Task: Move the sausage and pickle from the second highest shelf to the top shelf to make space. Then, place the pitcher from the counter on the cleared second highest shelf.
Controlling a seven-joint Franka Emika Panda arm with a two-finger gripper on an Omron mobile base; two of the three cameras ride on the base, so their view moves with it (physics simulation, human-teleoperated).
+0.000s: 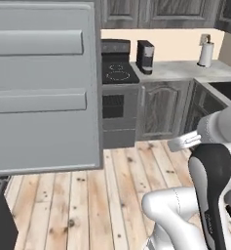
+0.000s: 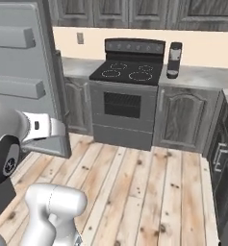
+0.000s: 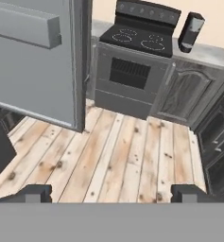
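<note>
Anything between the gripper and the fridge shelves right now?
Can't tell: the open fridge door stands off to the left, with its broad inner face in view. The shelves, sausage and pickle can't be made out, so the path there can't be judged.

One stove (image 2: 127,72), one paper-towel roll (image 1: 205,52)

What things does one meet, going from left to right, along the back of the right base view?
Open fridge door → wall outlet → black stove → dark cylindrical appliance on the counter.
</note>
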